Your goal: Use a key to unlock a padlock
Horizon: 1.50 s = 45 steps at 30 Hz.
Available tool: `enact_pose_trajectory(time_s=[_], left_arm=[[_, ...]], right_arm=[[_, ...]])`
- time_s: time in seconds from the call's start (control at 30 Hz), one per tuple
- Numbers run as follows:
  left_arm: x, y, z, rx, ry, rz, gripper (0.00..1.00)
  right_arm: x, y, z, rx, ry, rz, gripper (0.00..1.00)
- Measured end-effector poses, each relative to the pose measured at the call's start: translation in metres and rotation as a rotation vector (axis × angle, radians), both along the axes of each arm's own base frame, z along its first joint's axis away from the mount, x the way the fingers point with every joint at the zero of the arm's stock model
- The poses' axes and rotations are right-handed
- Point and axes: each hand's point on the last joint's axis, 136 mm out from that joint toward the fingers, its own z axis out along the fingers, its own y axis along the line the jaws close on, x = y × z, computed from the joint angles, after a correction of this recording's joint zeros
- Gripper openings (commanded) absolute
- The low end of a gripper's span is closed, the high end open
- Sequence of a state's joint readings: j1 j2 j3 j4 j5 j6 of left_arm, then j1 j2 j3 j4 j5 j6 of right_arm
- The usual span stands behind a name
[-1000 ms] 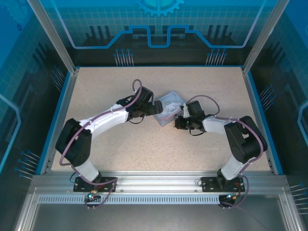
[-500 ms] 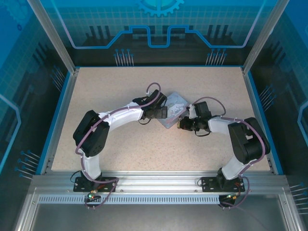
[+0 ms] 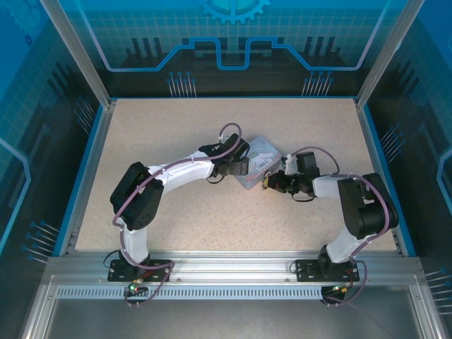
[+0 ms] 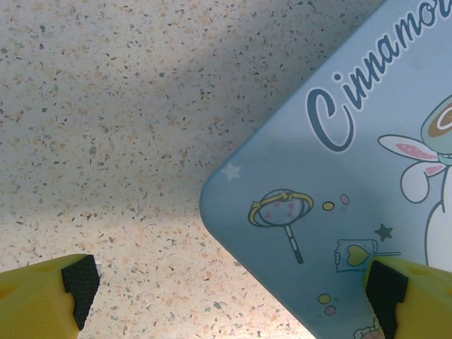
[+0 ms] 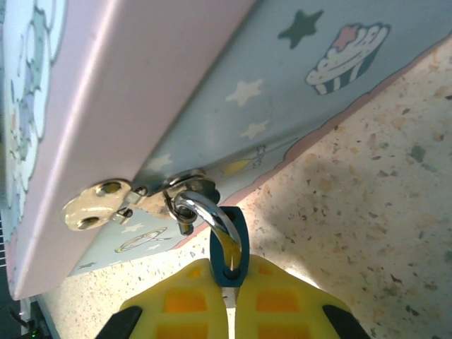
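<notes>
Padlock (image 5: pixel 239 234) body is at the tips of the right end effector's (image 5: pixel 229 282) yellow fingers. You get a dark blue sliver plus the silver shackle, hooked through the hasp (image 5: pixel 106 201) on the cartoon tin (image 4: pixel 332 176). Right end effector is clamped on the key at the padlock. Left end effector (image 4: pixel 233 286) is spread wide across the tin's corner, one pad over the lid, one over the surface (image 4: pixel 127 106); can't tell if either touches. Speckled beige surface, blue-panelled enclosure (image 3: pixel 42 141).

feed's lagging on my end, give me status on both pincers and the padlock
Left pincer open over the tin's corner. Right pincer shut on key. Shackle hooked through the tin's hasp; locked or not, can't tell.
</notes>
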<state>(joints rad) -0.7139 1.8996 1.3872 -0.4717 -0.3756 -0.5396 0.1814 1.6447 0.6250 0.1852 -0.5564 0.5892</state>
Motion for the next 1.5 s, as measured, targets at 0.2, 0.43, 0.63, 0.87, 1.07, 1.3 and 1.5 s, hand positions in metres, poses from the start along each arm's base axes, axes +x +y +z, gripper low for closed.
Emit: enact_pose_trajectory(time_s=[0.2,0.43,0.63,0.87,1.07,1.3,1.5], left_arm=[[0.0,-0.001,0.0,0.002,-0.002,-0.001,0.99],[0.0,-0.001,0.0,0.001,-0.002,-0.001,0.99],[0.0,-0.001,-0.001,0.001,-0.003,-0.001,0.99],[0.001,-0.002,-0.001,-0.001,-0.005,-0.001,0.99],[0.001,-0.002,-0.001,-0.002,-0.005,-0.002,0.99],[0.001,-0.002,-0.001,-0.002,-0.006,-0.001,0.99],[0.006,-0.005,0.001,-0.005,-0.009,0.001,0.99]], right_arm=[[0.002,0.001,0.002,0.032,0.003,-0.006,0.0],[0.005,0.0,-0.003,0.047,0.015,-0.024,0.0],[0.01,-0.003,-0.002,0.064,0.011,-0.051,0.0],[0.015,-0.008,0.001,0.084,0.005,-0.075,0.0],[0.015,-0.011,0.001,0.093,0.009,-0.088,0.0],[0.017,-0.014,0.001,0.098,0.009,-0.104,0.0],[0.017,-0.017,0.0,0.102,0.014,-0.12,0.0]])
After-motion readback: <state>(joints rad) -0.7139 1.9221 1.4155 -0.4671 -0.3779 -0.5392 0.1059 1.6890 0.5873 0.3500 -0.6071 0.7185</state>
